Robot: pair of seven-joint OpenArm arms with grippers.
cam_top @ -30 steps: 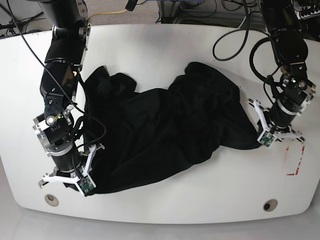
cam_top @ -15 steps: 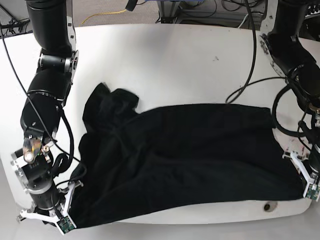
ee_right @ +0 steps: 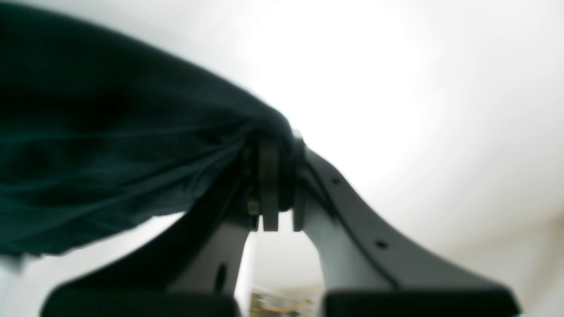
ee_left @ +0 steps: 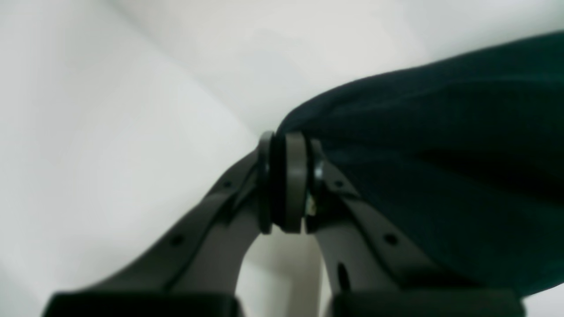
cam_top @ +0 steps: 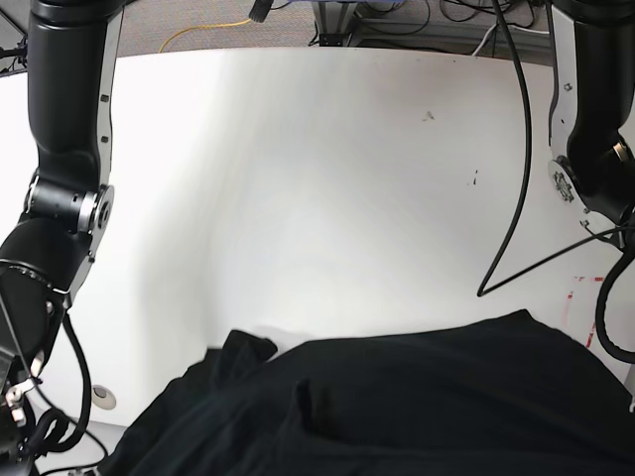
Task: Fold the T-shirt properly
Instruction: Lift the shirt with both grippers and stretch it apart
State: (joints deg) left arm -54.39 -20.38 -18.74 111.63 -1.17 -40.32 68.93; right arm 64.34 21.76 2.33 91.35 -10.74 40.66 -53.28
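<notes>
Both hands are clamped on T-shirt (cam_top: 417, 397) corners: left hand (ee_left: 286, 185) has cloth running to 3 o'clock, right hand (ee_right: 271, 185) to 9; your span lies across the bench (cam_top: 327, 169).

Base view: table (cam_top: 327, 178) bare from 9 through 12 to 3 o'clock; open passage across the whole far half. T-shirt (cam_top: 397, 407) fills the near strip from 5 to 7 o'clock, blocking the near edge. Right arm (cam_top: 64, 149) stands along the 9 o'clock side, left arm (cam_top: 590, 109) along 3 o'clock; a cable (cam_top: 516, 169) hangs just inside the left arm. Red marks (cam_top: 580, 297) near 4 o'clock lie flat. Wrist views: cloth crowds one side of each gripper, other side open.
</notes>
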